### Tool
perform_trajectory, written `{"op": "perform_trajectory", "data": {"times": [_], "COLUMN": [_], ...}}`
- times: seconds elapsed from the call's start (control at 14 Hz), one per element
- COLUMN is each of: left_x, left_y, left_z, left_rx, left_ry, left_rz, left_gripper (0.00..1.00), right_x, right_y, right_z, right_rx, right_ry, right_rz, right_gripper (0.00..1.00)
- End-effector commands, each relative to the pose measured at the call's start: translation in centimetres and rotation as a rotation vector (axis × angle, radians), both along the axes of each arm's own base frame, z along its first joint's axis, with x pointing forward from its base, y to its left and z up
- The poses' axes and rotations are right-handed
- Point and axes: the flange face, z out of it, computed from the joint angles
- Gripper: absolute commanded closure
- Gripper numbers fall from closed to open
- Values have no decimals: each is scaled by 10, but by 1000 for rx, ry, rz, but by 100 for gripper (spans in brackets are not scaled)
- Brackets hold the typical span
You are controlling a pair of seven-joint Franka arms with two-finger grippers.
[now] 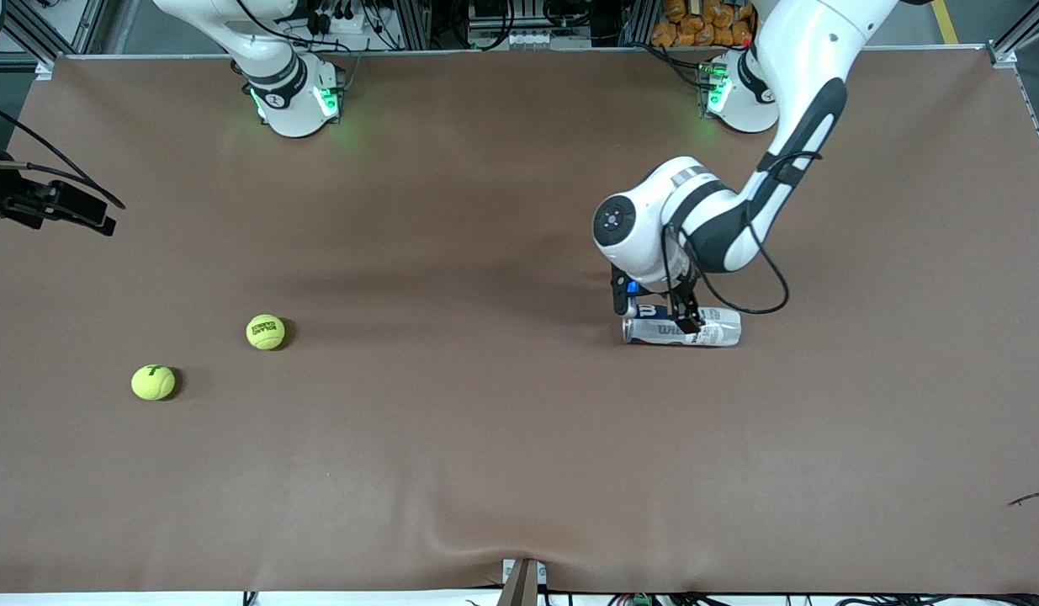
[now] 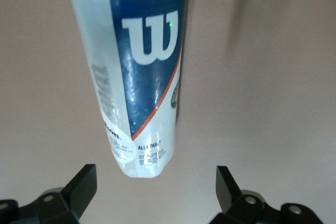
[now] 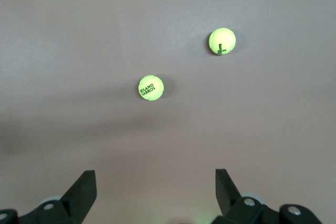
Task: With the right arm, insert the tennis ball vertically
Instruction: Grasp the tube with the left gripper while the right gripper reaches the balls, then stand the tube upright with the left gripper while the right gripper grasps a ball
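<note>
I've got L gripper [image 1: 669, 313] low over the lying clear-plastic blue-label ball can [image 1: 683, 327], jaws apart; step is grasping it. R gripper [image 3: 156, 192] waits, jaws apart, over two yellow-green felt tennis balls [image 1: 265, 332] at R arm's end. Next: clamp can, stand it upright.

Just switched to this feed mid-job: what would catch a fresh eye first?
The left arm's end effector hangs open right over a ball can lying on its side toward the left arm's end of the table. Two tennis balls sit toward the right arm's end, one farther from the front camera than the other. The right end effector is open, up over that end.
</note>
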Motion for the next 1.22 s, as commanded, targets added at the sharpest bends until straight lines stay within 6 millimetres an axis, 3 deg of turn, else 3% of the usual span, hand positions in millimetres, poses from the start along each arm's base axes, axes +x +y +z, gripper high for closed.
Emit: {"op": "perform_trajectory", "data": {"times": [0.0,0.21,0.5,0.64,0.86,1.0,1.15], "left_x": [8,9,9,12,20,22,19], "left_y": [-3,-3,-2,-4,-5,-6,-6], "left_z": [-11,-18,-28,-34,-42,-48,-53], "left_rx": [28,35,48,41,38,41,40], "left_ry": [8,16,27,28,21,14,-10], "left_rz": [-80,-93,-112,-113,-108,-114,-73], "left_gripper": [0,0,0,0,0,0,0], "right_x": [3,6,25,39,64,71,79], "right_y": [2,0,1,2,11,17,16], "right_z": [1,-3,-33,-65,-131,-163,-207], "right_rx": [8,5,8,2,11,45,53], "right_ry": [1,5,30,76,163,211,281], "right_rz": [-10,-9,0,8,22,16,11], "right_gripper": [0,0,0,0,0,0,0]}}
